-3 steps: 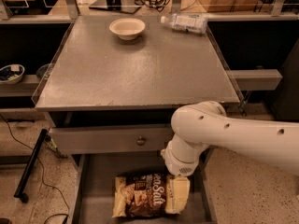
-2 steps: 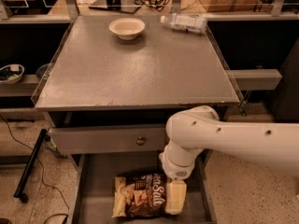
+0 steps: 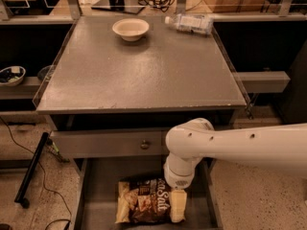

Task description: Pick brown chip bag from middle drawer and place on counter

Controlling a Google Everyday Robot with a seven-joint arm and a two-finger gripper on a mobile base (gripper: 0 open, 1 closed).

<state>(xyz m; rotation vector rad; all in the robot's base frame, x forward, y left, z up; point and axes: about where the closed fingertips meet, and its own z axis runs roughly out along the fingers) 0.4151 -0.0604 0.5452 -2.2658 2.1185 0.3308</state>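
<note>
Gripper (image 3: 179,183) hangs low in the open drawer (image 3: 98,190), at the end of a white arm (image 3: 249,145) that comes in from the right. Whether it is wide or narrow cannot be told, but it is holding nothing. The bag (image 3: 146,206) lies flat on the drawer floor, right under the gripper and spreading to its left. Above and beyond it is the counter (image 3: 144,71), bearing a bowl (image 3: 130,28) and a bottle (image 3: 188,23) at the far edge.
</note>
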